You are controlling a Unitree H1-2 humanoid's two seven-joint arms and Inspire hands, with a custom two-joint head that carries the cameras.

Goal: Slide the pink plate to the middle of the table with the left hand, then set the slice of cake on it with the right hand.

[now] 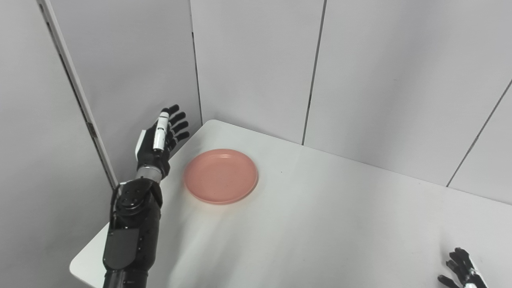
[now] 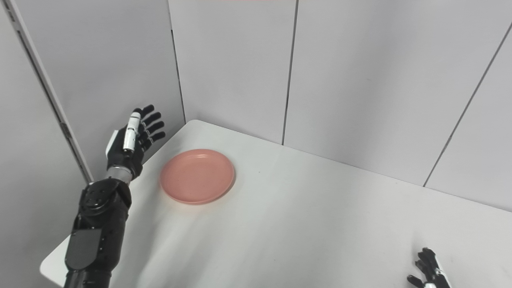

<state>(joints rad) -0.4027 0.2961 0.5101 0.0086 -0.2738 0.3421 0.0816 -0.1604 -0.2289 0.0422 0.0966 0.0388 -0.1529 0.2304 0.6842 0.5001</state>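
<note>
Left eye view: the left robot hand (image 1: 162, 138) is raised beyond the surface's left edge, fingers spread wide and holding nothing; the plate (image 1: 221, 176) lies flat on the surface (image 1: 320, 224) just to the hand's right, apart from it, near the far left corner. The plate looks like light, stiff moulded plastic with a low raised rim and a smooth underside, so it should glide easily on the bare surface; the likely place to take hold is the rim nearest the hand, pressed or hooked from the outside edge and pushed away toward the middle, with light downward pressure so that it neither tips nor spins. The right robot hand (image 1: 464, 272) shows only partly at the bottom right corner, well apart from the plate; its fingers appear spread and empty, though much of it is cut off. No cake is visible. Right eye view: the same layout, with the left robot hand (image 2: 134, 140) set more clearly against the wall panel, and a wider strip of surface open to the right of the plate (image 2: 197, 176); the right robot hand (image 2: 430, 270) shows a little more fully here. The cake is absent from this view also.
</note>
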